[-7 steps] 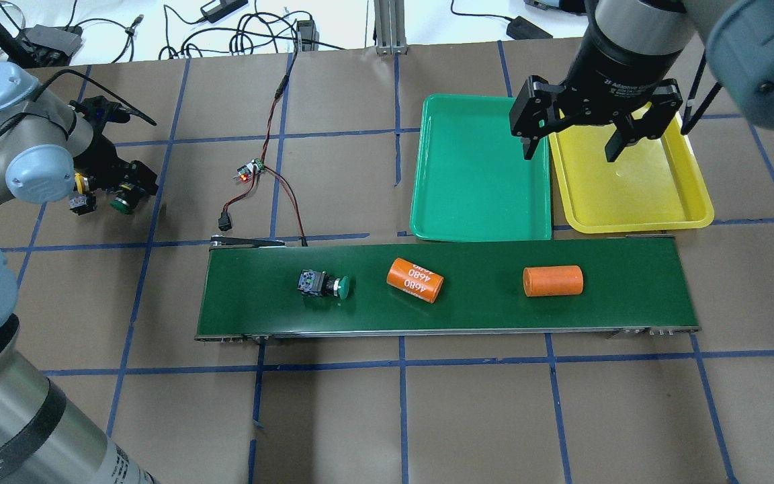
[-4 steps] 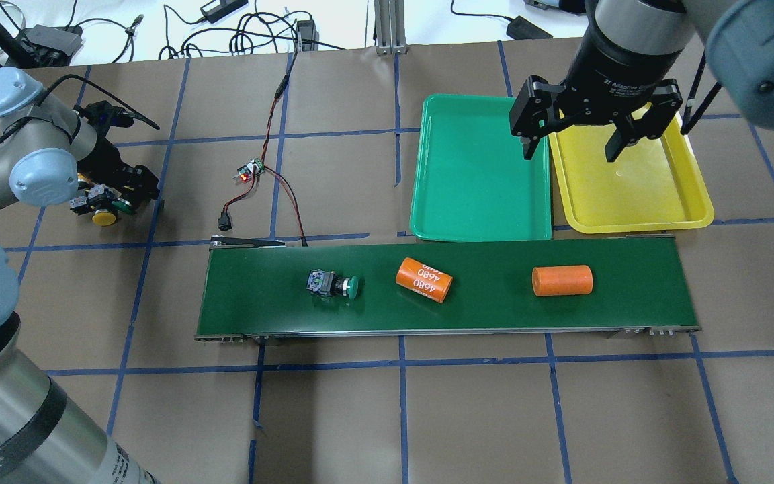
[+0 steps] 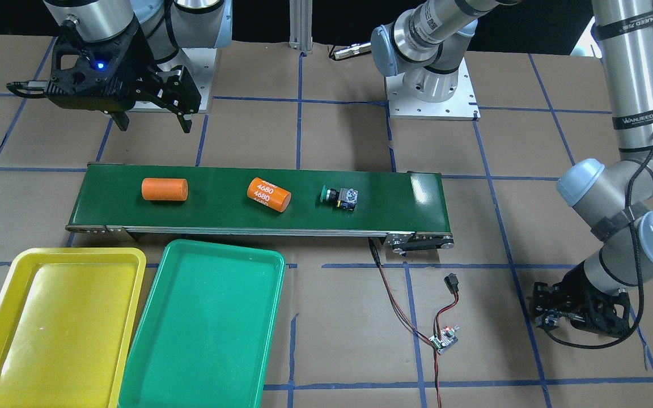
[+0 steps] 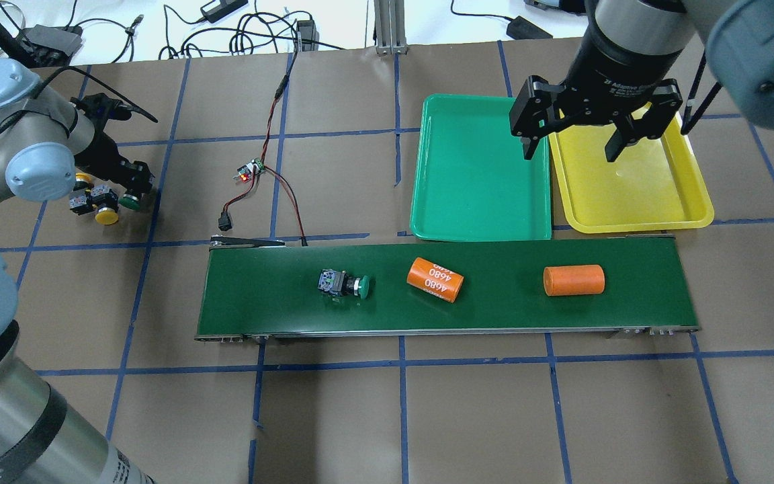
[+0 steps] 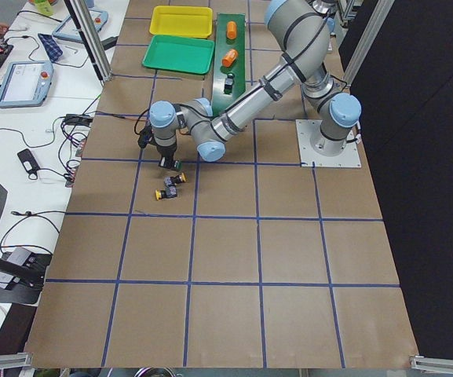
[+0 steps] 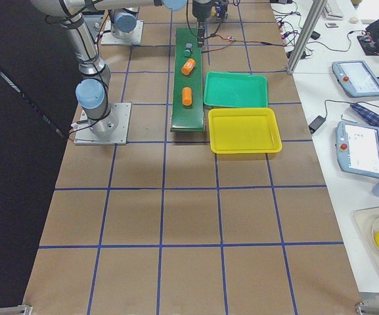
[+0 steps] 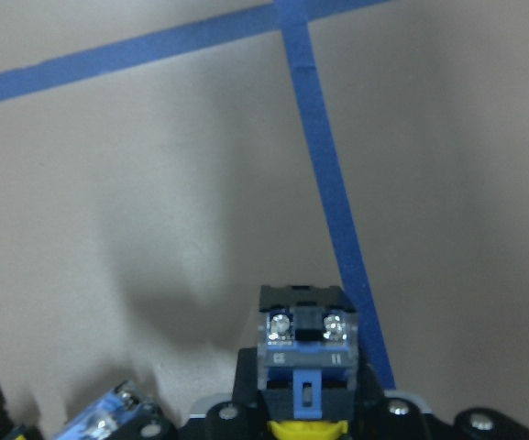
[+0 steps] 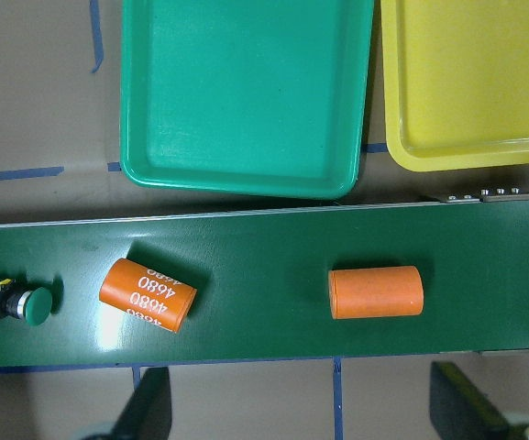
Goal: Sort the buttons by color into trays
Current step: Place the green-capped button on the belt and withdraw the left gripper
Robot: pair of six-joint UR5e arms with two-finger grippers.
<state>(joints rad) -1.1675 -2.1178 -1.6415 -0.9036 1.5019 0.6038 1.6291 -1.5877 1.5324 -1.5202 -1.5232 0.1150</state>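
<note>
Overhead exterior: a green-capped, black-bodied push-button switch [image 4: 345, 284] lies on the long dark-green conveyor belt [image 4: 259, 302]. The right gripper [image 4: 568, 156] hangs high, fingers spread. The left gripper [image 4: 125, 191] is closed on another switch. Light, rigid and probably prone to rolling, so clamp its blocky body.

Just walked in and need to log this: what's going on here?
Two robot arms are sorting push-buttons by colour. The left gripper is down among three small black-bodied buttons on the brown table; it grips one. A green-capped button lies on the dark-green conveyor belt with two orange cylinders. The right gripper hovers open and empty, high above the table. The shallow green plastic tray and the yellow tray hold nothing.
</note>
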